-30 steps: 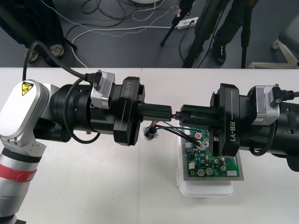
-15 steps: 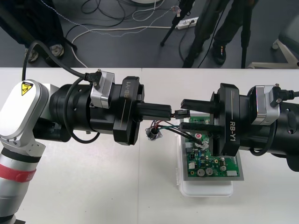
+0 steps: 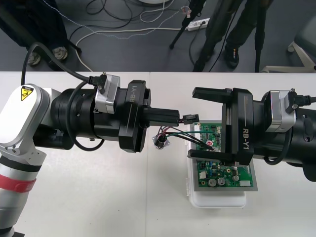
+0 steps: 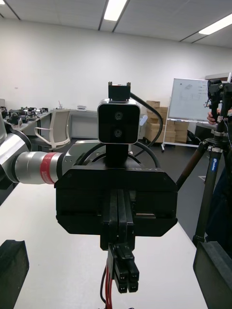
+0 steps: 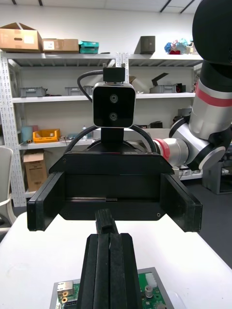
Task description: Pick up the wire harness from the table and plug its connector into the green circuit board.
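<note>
Front view: the wire harness (image 3: 169, 132) is held between the two grippers, which face each other over the table (image 3: 98, 197). Its black plug (image 3: 188, 119) sticks out past the tips of the left gripper (image 3: 178, 117), whose fingers are closed narrow on the wires just behind it, with the plug pointing right. Red and black wires (image 3: 176, 129) run from the plug back to the round metal socket (image 3: 159, 142), on the near side of the left gripper's fingers. Whether the socket hangs or rests on the table cannot be told. The right gripper (image 3: 193, 123) stands with its jaws spread wide, one finger on the far side of the plug and the other on the near side, over the board. The plug lies at the mouth of that gap and touches neither finger. The green circuit board (image 3: 224, 173) sits on its white base (image 3: 217, 200) beneath the right gripper, just right of the socket. The plug is held clear of the board, near its far left corner.
</note>
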